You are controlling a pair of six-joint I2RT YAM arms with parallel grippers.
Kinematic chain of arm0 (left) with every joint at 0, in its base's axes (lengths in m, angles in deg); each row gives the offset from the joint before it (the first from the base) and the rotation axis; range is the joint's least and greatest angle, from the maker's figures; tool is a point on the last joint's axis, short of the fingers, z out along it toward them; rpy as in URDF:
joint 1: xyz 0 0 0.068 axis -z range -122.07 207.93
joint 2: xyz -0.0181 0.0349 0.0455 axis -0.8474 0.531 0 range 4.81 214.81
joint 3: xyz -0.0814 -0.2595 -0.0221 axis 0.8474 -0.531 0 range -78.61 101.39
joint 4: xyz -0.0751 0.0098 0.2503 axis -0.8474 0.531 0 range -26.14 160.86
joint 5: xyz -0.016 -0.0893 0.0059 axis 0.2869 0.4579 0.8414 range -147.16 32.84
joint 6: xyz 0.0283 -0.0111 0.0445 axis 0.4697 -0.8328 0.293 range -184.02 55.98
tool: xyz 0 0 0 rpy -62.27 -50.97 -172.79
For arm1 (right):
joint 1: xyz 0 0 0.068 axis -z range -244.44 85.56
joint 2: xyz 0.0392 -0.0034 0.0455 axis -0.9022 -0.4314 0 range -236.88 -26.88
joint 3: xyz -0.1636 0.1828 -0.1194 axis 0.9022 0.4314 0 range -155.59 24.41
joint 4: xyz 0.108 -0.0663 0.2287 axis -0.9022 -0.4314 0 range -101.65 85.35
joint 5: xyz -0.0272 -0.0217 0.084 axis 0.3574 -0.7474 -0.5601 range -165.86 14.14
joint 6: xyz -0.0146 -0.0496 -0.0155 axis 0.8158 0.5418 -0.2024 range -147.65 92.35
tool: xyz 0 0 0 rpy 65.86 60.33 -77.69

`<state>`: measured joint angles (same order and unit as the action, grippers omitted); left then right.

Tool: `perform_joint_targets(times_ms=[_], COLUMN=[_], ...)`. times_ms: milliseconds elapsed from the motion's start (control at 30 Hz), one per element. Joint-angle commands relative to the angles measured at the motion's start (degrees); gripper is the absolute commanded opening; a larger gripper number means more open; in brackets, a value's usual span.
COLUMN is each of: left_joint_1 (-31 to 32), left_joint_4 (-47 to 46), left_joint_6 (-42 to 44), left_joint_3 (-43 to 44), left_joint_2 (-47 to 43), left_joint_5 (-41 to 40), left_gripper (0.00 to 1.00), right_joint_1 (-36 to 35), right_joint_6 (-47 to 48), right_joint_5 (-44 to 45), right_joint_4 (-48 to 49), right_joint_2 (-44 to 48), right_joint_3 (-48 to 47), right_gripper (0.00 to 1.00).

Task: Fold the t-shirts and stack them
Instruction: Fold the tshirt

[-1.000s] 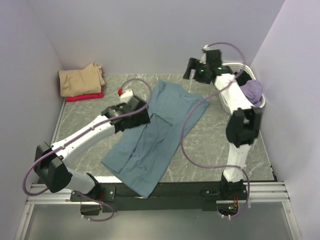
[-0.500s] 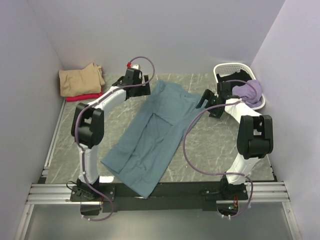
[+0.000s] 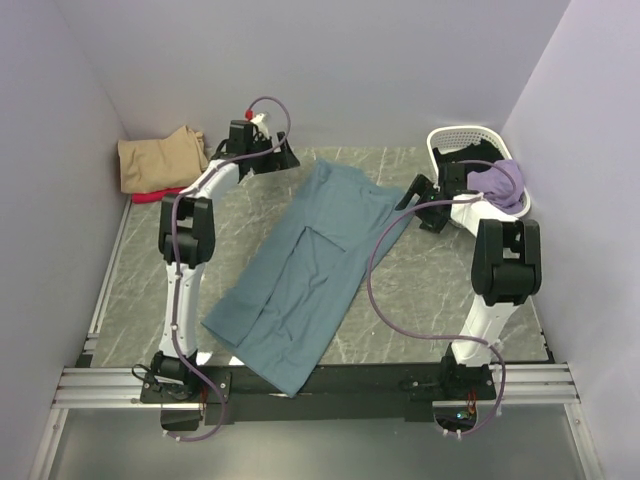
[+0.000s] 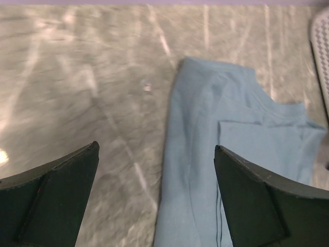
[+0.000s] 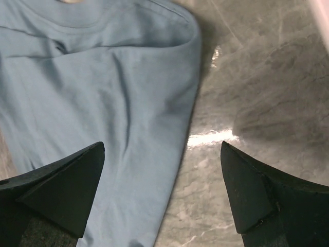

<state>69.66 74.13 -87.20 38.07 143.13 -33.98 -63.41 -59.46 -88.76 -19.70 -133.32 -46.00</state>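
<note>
**Both arms swing to the collar end of the teal shirt**

Two robot arms line up at the far end of a large dusty teal-blue cloth t-shirt (image 3: 310,260). It lies slantwise across the grey marbled desk (image 3: 430,290), collar toward the back wall and hem reaching the near edge. A second ago the left arm (image 3: 215,180) hung high over the shirt's middle, and the right arm (image 3: 480,320) was raised high by the white lattice-sided plastic basket (image 3: 465,133). Now the left arm is stretched to the back of the desk beside the shirt's left shoulder, and the right arm has dropped beside the right shoulder.

The shirt itself has not shifted. Its sides are turned in, so it reads as a long narrow strip.

The left jaws stand wide apart and grip nothing, straddling the shirt's left edge with one finger over bare desk. The right jaws, equally wide and empty, straddle the right edge.

By the look of it, the side folds are done. The arms seem to be placing themselves to take the two collar-end corners for the lengthwise fold.

In the back left corner a folded tan shirt (image 3: 160,160) sits on a folded red shirt (image 3: 165,194), the stack so far. A crumpled lilac shirt (image 3: 500,180) waits in the basket.

No brand, label or lettering is legible anywhere.
</note>
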Motion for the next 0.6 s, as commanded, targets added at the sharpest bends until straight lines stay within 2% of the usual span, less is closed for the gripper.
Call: perform_joint_targets(times_ms=[0,300,433,500,567], left_joint_1=[1.1,1.2,1.2,1.2,1.2], left_joint_4=[-1.2,-1.8,-1.8,-2.3,-2.8], left_joint_6=[1.5,-0.1,-1.6,-3.1,-4.2], left_joint_3=[4.6,8.5,9.2,9.3,9.2], left_joint_2=[4.1,11.4,13.3,14.5,15.5], left_joint_5=[10.9,16.6,17.3,17.9,18.3], left_gripper=[0.99,0.99,1.0,0.95,0.79], right_joint_1=[0.4,0.3,0.0,-0.2,-0.5], right_joint_6=[-1.6,-2.9,-2.6,-2.3,-2.1], right_joint_5=[-0.7,-2.6,-4.0,-4.6,-5.1], right_joint_4=[2.5,1.9,-0.1,-1.1,-2.2], right_joint_2=[-2.4,-8.3,-11.9,-13.6,-15.7], right_joint_3=[-3.8,-8.7,-12.0,-14.7,-16.9], right_gripper=[1.0,1.0,0.92,0.89,0.86])
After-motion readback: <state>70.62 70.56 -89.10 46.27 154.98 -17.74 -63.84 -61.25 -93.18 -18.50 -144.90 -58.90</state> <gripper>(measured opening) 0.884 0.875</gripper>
